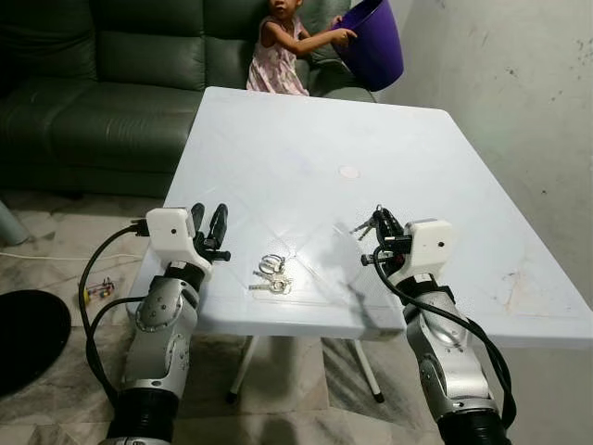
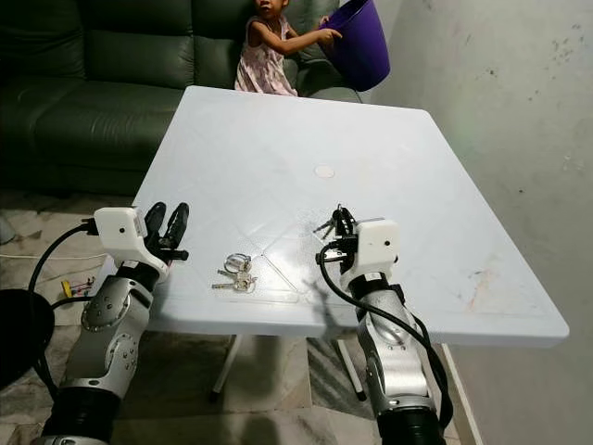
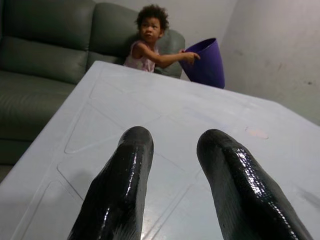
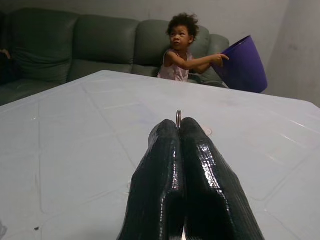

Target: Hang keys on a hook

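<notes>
- Right gripper [image 1: 381, 222] is pinched tight on a bunch of keys [image 1: 365, 225], held just above the white table [image 1: 306, 139] near its front edge, about midway along.
- A second key bunch [image 1: 271, 274] lies flat near the front edge, left of the middle.
- Left gripper [image 1: 209, 225] hovers over the front-left corner, fingers apart, holding nothing.
- Looks like the pickup's done and the carry comes next. No hook around yet, so the next move probably means turning to find one.
- A person with a purple bucket [image 1: 375, 42] stands past the far edge.

Left claw [image 1: 209, 225] parted over the near edge; right claw [image 1: 384, 222] pinched closed.
</notes>
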Robot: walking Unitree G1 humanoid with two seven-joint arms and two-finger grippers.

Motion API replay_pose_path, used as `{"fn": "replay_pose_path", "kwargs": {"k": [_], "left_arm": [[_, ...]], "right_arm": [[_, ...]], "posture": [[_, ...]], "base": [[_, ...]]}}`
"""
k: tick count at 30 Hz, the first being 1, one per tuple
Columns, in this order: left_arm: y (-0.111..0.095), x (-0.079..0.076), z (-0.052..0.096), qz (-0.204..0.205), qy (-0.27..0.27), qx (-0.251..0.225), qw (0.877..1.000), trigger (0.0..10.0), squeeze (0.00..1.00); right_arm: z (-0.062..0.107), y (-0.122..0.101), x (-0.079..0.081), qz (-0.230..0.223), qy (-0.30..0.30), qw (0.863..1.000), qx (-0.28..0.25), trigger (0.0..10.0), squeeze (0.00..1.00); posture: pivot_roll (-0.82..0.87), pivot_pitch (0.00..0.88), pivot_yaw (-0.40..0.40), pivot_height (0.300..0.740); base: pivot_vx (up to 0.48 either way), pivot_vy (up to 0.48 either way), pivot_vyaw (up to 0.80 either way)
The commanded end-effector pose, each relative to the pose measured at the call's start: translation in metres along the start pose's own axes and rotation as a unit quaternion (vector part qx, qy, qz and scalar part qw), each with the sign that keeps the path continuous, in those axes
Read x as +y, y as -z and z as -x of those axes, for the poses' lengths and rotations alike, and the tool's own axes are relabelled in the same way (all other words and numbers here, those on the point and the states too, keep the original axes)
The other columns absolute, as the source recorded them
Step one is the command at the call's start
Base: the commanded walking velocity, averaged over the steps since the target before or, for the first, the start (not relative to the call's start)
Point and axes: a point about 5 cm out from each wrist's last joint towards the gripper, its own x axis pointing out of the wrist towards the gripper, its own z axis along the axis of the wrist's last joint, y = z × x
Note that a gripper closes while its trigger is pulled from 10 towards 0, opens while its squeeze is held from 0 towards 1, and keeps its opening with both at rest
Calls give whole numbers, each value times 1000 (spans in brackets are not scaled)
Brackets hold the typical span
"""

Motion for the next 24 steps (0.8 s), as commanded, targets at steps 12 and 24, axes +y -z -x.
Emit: {"fn": "replay_pose_path", "kwargs": {"k": [12, 24], "left_arm": [[-4, -13, -14, -21, 36, -7, 999, 10000, 0], [-5, -9, -21, -11, 9, 0, 1000, 10000, 0]], "right_arm": [[-5, -1, -2, 5, 4, 1000, -6, 10000, 0], [-7, 0, 1, 6, -3, 1000, -5, 10000, 0]], "posture": [[143, 0, -80, 740], [144, 0, -81, 740]], "base": [[0, 0, -788], [0, 247, -788]]}}
